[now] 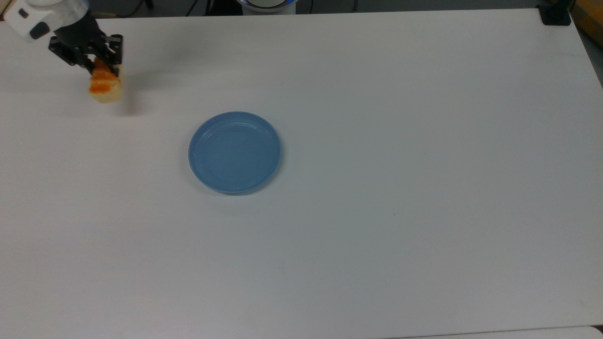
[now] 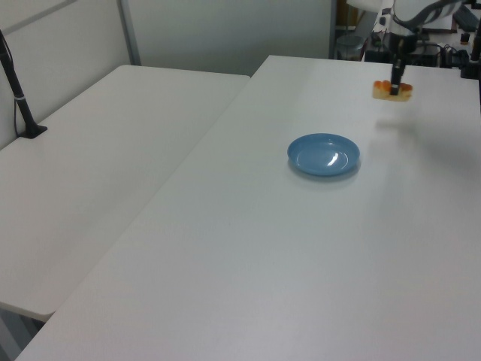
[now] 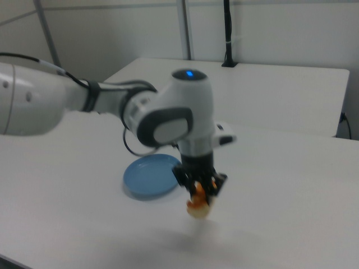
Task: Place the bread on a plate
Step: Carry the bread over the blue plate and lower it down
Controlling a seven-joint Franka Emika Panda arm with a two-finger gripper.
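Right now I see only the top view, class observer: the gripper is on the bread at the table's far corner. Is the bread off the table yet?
Observer: Yes. In the right view the bread hangs clear above the table, its shadow below it.
Operator: Is the grip sound?
Observer: In the left view the gripper pinches the bread's middle; only a smaller part of the bread hangs below the fingertips.
Operator: How high is it against the plate?
Observer: In the left view the bread is well above the plate rim, and off to the left view's right of it.
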